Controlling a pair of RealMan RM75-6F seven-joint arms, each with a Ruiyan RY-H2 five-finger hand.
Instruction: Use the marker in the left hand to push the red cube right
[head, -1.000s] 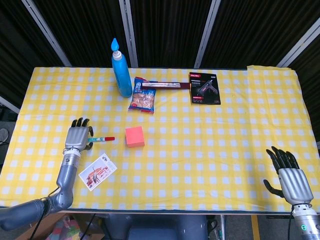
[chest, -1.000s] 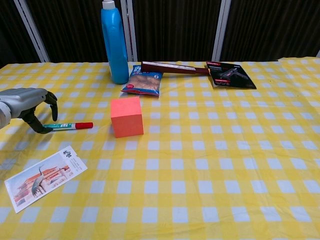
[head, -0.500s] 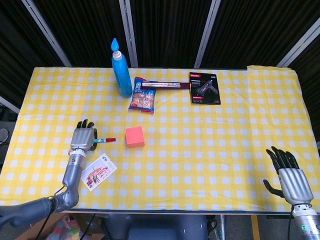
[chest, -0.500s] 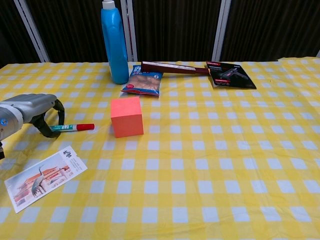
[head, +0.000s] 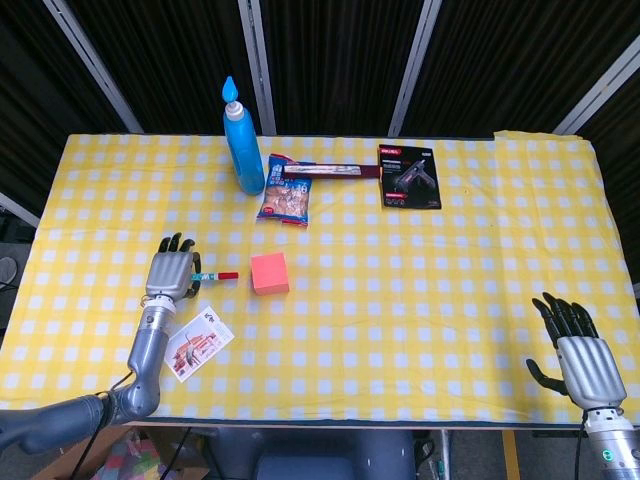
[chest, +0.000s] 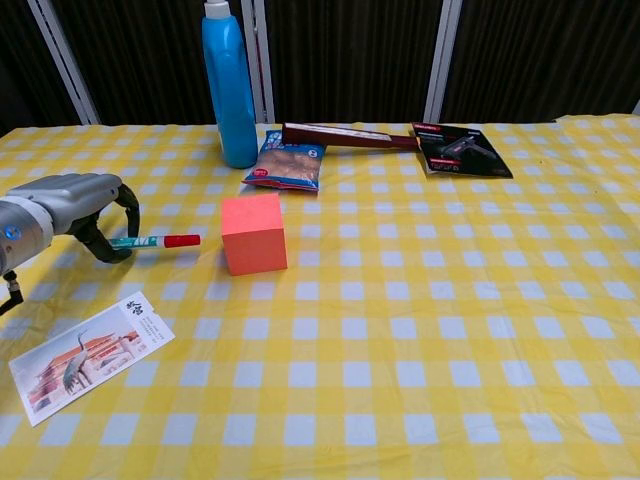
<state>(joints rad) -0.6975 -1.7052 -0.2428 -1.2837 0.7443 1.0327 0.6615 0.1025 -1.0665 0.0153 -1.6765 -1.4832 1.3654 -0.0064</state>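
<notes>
table (chest: 480, 400): cube (chest: 254, 233) left of centre; marker (chest: 160, 241) just left of it, in left hand (chest: 75, 205); card (chest: 88, 356) at near left; bottle (chest: 228, 85), snack bag (chest: 286, 165), boxed tool (chest: 458, 150) along far edge.

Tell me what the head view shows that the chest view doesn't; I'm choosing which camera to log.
Only the head view shows the right hand, open at the table's near right edge, and the whole table. Only the chest view shows the bare cloth between the marker tip and the cube from the side. Both show the left hand holding the marker, the cube, bottle, snack bag and card.
</notes>
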